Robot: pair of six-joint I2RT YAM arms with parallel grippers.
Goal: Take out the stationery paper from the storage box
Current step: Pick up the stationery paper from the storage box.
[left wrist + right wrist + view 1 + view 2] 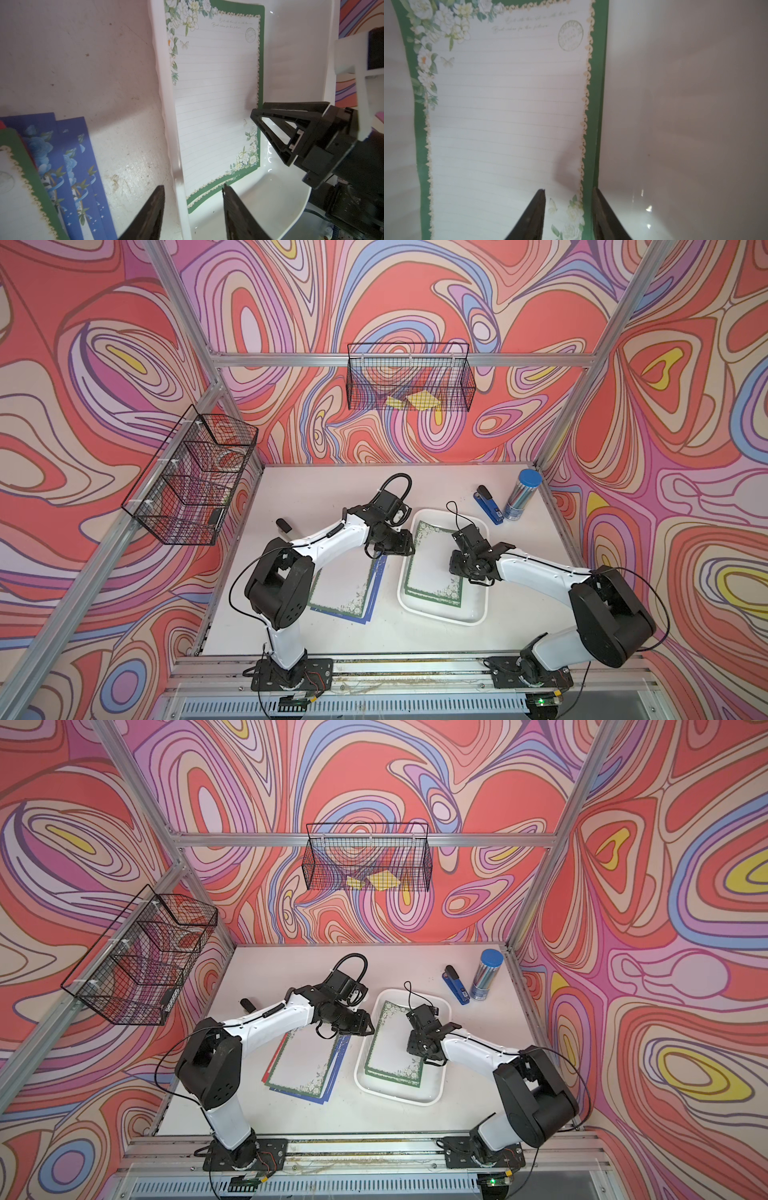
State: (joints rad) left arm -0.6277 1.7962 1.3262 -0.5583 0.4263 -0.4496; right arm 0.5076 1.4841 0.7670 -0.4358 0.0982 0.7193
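Observation:
The storage box (473,616) is a shallow white tray right of the table's middle, seen in both top views. Green-bordered stationery paper (432,564) lies flat inside it, with a second green edge showing under the top sheet (216,93). More sheets, green on top of blue and red, lie in a pile (353,593) on the table to the left of the box. My left gripper (193,191) is open, its two fingers standing either side of the box's left rim (166,116). My right gripper (569,191) is open, low over the box and astride the sheet's (508,114) green side edge.
A blue stapler (487,506) and an upright tube with a blue lid (521,495) stand at the back right. One black wire basket (409,379) holding yellow paper pieces hangs on the back wall, another (191,481) on the left wall. A small black object (284,526) lies behind the left arm.

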